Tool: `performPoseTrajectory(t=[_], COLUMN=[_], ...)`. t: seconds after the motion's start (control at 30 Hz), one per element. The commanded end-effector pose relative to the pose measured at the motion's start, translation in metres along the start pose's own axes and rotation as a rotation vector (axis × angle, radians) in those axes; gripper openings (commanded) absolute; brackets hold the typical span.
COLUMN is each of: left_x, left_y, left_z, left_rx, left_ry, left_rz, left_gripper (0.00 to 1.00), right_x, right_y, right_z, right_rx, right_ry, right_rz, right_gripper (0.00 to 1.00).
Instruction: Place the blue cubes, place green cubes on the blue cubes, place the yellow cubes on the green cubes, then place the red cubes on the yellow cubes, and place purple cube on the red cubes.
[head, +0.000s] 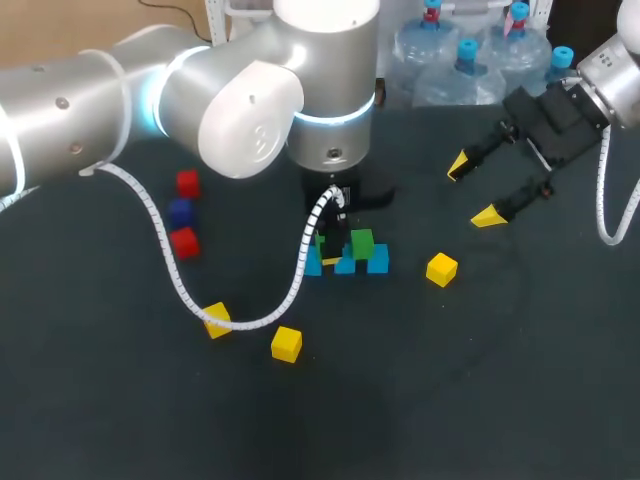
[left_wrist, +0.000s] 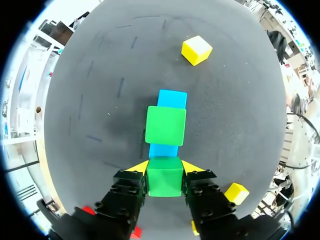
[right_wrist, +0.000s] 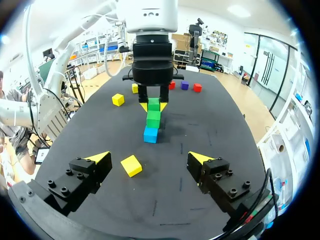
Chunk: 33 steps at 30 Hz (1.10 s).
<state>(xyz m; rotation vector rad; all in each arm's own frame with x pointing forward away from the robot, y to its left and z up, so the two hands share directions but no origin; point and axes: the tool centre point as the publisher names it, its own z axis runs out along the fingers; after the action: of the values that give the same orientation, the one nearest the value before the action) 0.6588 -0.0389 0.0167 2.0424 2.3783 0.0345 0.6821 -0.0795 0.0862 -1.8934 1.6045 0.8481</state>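
Note:
Three blue cubes (head: 378, 260) lie in a row mid-table, and one green cube (head: 362, 243) sits on top of them. My left gripper (head: 328, 250) hangs over the row's left end, shut on a second green cube (left_wrist: 164, 176) held between its yellow tips. That cube hides the blue cube under it, so I cannot tell whether they touch. Ahead of it are the placed green cube (left_wrist: 165, 125) and the far blue cube (left_wrist: 172, 98). My right gripper (head: 472, 191) is open and empty at the back right, well away from the stack (right_wrist: 153, 118).
Yellow cubes lie loose at the right (head: 441, 269), the front (head: 286, 343) and under the left arm's cable (head: 216, 319). Two red cubes (head: 188, 183) (head: 184, 242) and a purple cube (head: 180, 212) stand in a line at the left.

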Motion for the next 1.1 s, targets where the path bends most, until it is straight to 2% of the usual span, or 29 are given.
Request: performPoseTrajectory(t=[0.03,0.47,0.6,0.63,0.67,0.7,1.1], left_x=[-0.0010,-0.0025,-0.0027,-0.0026,-0.0026,-0.0025,-0.0041], left_y=[0.0031,0.0047,0.0048,0.0048,0.0048,0.0048,0.0029], left_z=[0.0004,0.0025,0.0026,0.0025,0.0025,0.0025,-0.0025], left_rx=[0.006,0.011,0.011,0.011,0.011,0.012,0.005], left_ry=[0.002,0.007,0.013,0.014,0.015,0.016,0.014], left_rz=[0.004,0.009,0.008,0.007,0.006,0.004,0.003], left_gripper=[0.03,0.07,0.14,0.38,0.47,1.00,1.00], right_x=[0.0002,0.0002,0.0002,0.0002,0.0002,0.0002,0.0002], right_y=[0.0000,0.0000,0.0000,0.0000,0.0000,0.0000,0.0000], right_z=[0.0004,0.0004,0.0004,0.0004,0.0004,0.0004,0.0004], right_rx=[0.000,0.000,0.000,0.000,0.000,0.000,0.000], right_ry=[-0.001,-0.001,-0.001,-0.001,-0.001,-0.001,-0.001], right_rz=[-0.001,-0.001,-0.001,-0.001,-0.001,-0.001,-0.001], right_gripper=[1.00,1.00,1.00,1.00,1.00,1.00,1.00])
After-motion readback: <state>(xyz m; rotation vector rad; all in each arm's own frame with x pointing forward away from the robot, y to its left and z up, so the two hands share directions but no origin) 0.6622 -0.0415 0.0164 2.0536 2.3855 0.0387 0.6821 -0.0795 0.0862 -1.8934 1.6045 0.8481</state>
